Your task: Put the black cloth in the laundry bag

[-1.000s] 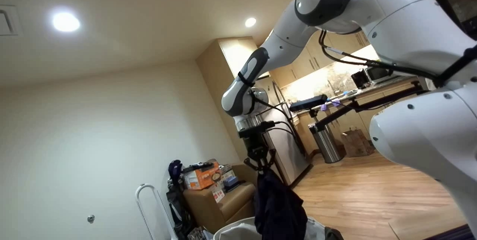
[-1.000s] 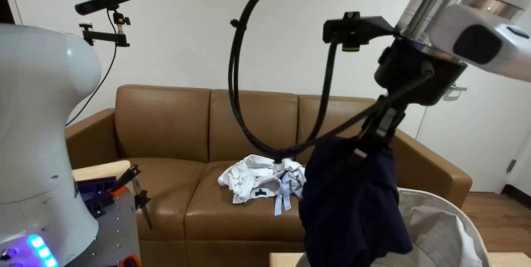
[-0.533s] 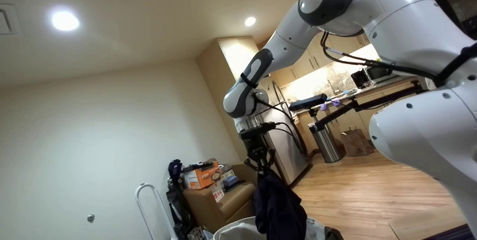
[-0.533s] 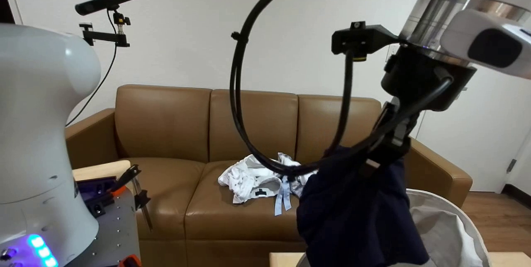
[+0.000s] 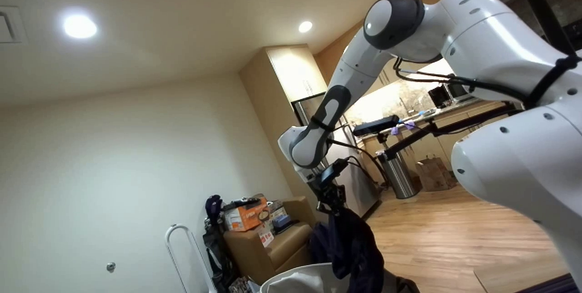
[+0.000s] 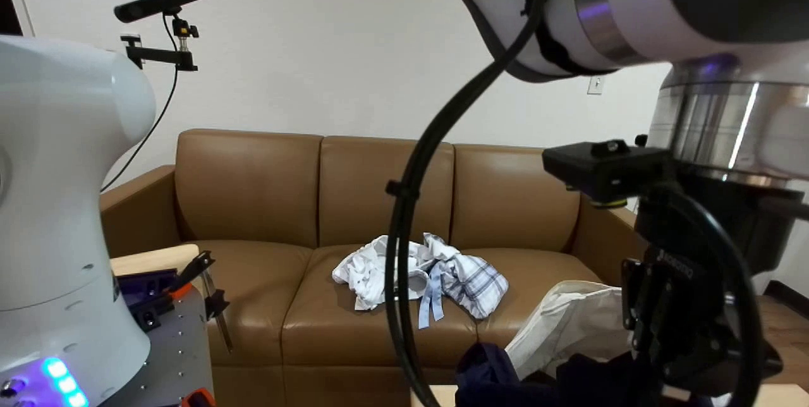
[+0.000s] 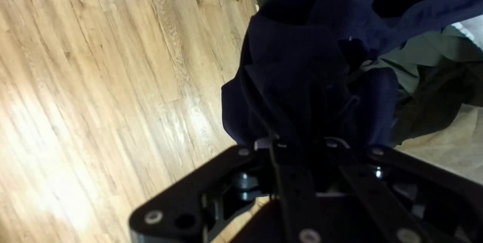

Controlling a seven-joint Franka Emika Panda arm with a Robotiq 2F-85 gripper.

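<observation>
Cloth hangs at the laundry bag (over it or outside, hard to tell), jaws pinched tight on its top, and it's probably light and floppy, so grab a thick fold.

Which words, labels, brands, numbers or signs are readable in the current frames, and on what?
"ROBOTIQ": on the black housing above the jaws in an exterior view, slightly blurred.
Orange box: lettering too blurred to read.
Red-and-white sheet: marks too small to read.
Nothing else legible.

Limp navy cloth at pale bag
</observation>
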